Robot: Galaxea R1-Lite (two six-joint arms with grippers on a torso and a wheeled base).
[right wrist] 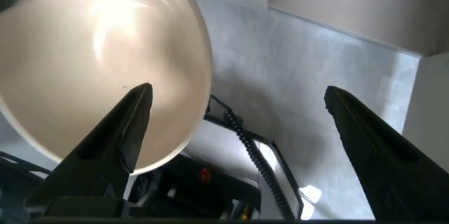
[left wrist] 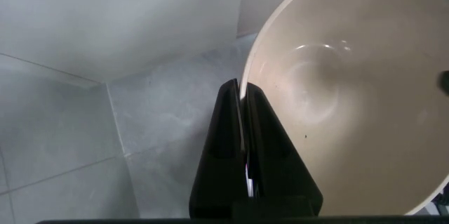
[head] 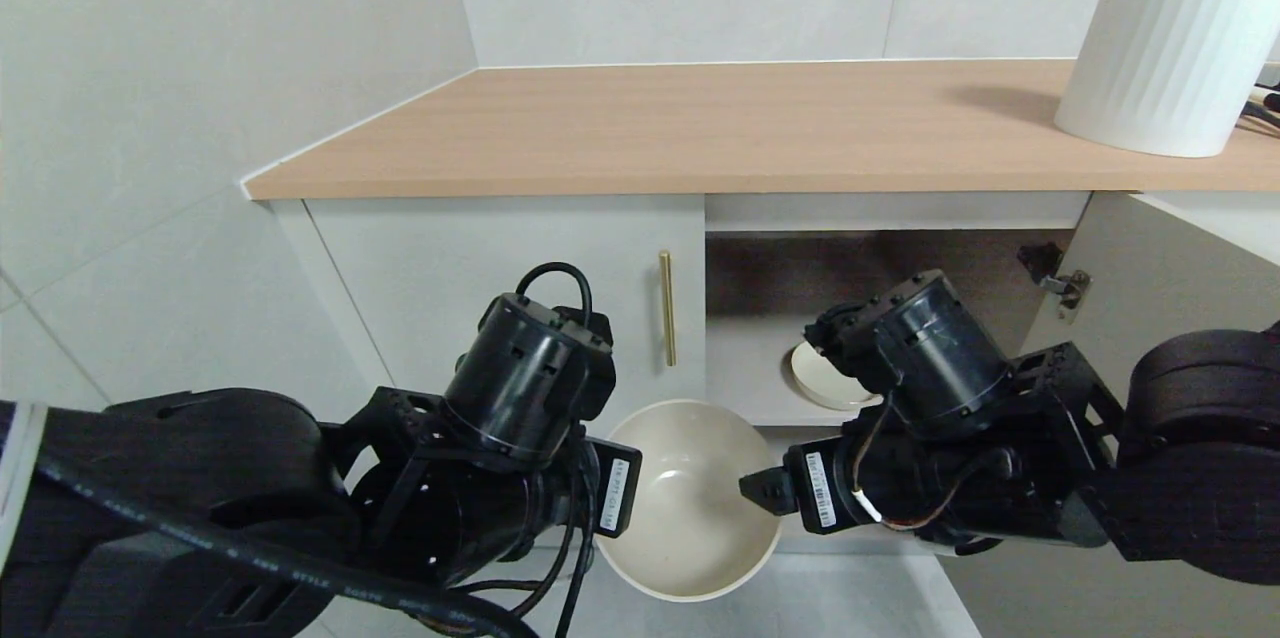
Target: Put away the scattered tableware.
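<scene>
L end effector [left wrist: 244, 101] clamped on bowl [head: 685, 508] rim; bowl held in air below open cabinet [head: 880, 258]. R end effector [right wrist: 238, 104] fingers apart, beside opposite rim. Keep bowl level, raise onto shelf [head: 745, 373] beside plate [head: 830, 383].

The left claw [left wrist: 244, 122] pinches the cream bowl's [left wrist: 351, 90] rim above grey floor tiles [left wrist: 84, 112].

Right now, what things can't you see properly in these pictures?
Cream dish in the cupboard: head view, mostly hidden behind the right arm.
White ribbed container on the counter: head view, cut off by the top edge.
Bowl: left wrist view, rim runs past the picture's edge.
</scene>
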